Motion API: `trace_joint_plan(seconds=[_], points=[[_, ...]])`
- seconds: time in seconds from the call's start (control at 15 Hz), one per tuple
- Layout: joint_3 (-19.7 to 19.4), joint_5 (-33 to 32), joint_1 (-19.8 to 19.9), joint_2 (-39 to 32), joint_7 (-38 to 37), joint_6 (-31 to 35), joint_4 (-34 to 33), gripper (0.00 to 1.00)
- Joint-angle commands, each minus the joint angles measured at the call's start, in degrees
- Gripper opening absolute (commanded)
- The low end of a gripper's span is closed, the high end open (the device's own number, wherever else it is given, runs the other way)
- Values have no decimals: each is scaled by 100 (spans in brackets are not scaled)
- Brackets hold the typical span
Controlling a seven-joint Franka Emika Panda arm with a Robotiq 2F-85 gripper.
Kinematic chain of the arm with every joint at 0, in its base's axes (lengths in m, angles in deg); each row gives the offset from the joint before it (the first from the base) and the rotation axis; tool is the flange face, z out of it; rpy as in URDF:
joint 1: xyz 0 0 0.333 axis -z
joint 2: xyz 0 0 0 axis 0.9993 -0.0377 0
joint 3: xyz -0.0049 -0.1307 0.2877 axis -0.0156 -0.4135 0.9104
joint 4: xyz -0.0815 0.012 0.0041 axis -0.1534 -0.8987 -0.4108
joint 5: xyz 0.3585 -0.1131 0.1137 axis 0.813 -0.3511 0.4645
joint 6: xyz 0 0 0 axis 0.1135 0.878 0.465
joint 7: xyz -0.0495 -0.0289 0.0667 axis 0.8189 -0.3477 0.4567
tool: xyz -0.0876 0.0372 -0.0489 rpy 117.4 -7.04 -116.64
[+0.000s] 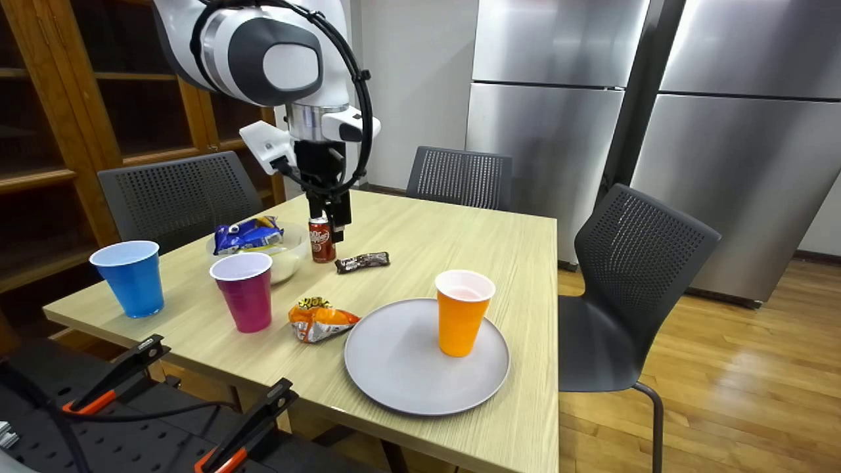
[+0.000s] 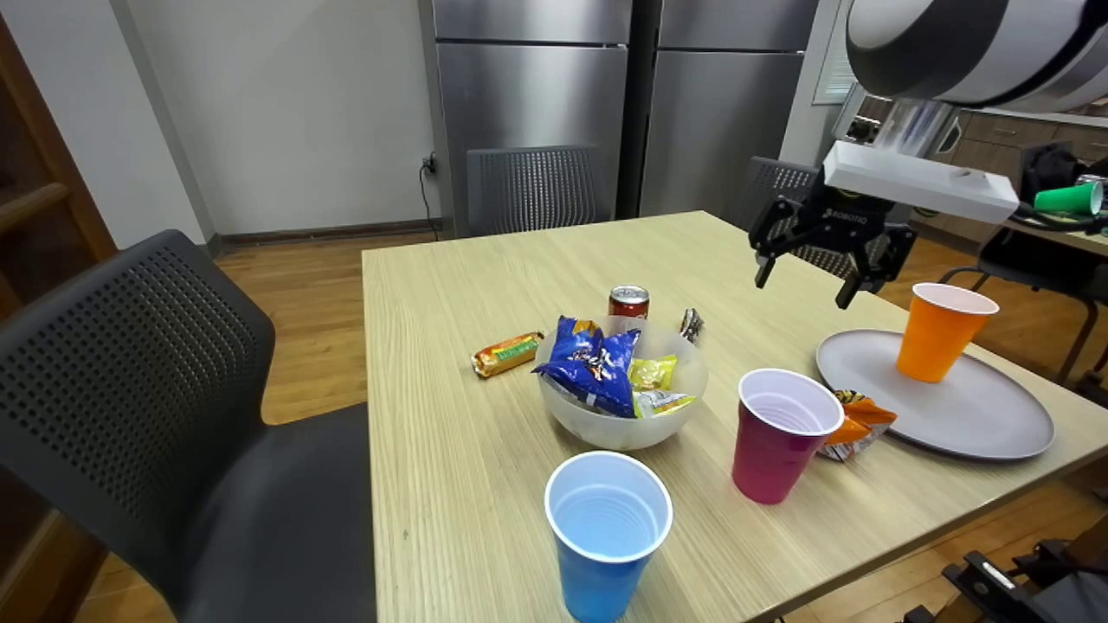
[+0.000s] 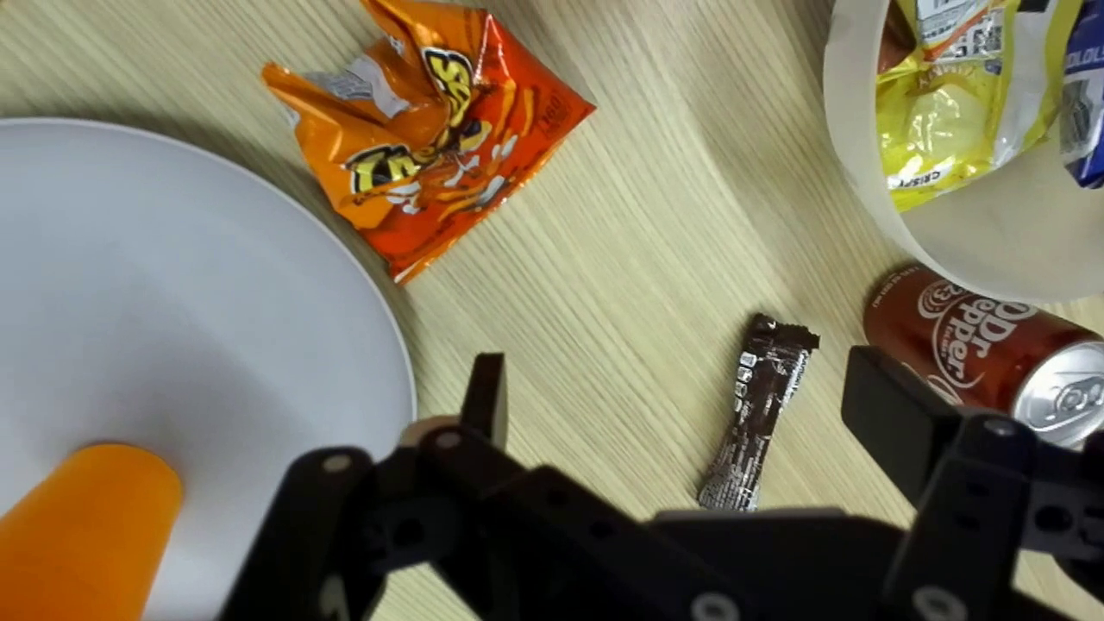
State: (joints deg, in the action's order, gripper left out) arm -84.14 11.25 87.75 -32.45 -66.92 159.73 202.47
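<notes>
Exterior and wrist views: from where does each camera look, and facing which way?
In an exterior view: near the blue cup, facing across the table; arm, open pincer show.
In an exterior view: near the plate, facing fridges; arm, pincer show.
Wrist view: on the arm, facing down at a wrapped bar; fingers show.
Both exterior views share the orange cup.

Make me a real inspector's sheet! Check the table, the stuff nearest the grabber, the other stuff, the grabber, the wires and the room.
Surface: light wood-grain tabletop, bearing a gray plate.
Things at hand: dark brown wrapped bar, lying on the tabletop, untouched; seen between the jaws in the wrist view.
Clutter: Dr Pepper can, upright beside a bowl of snack bags; orange snack bag beside the plate; orange cup on the plate; magenta cup and blue cup, upright.
Gripper: open above the tabletop, holding nothing.
Cables: black cable runs along the arm.
Surroundings: dark gray chairs, stainless-steel refrigerators, glass-fronted wooden cabinet.
</notes>
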Motion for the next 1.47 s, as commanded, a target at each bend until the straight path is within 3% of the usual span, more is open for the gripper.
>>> trace_joint_plan(seconds=[0.0, 0.4, 1.4], points=[[-23, 55, 57, 6, -22, -165, 146, 100], [-105, 70, 37, -205, -217, -149, 342, 100], [110, 1226, 139, -702, -168, 138, 488, 100]])
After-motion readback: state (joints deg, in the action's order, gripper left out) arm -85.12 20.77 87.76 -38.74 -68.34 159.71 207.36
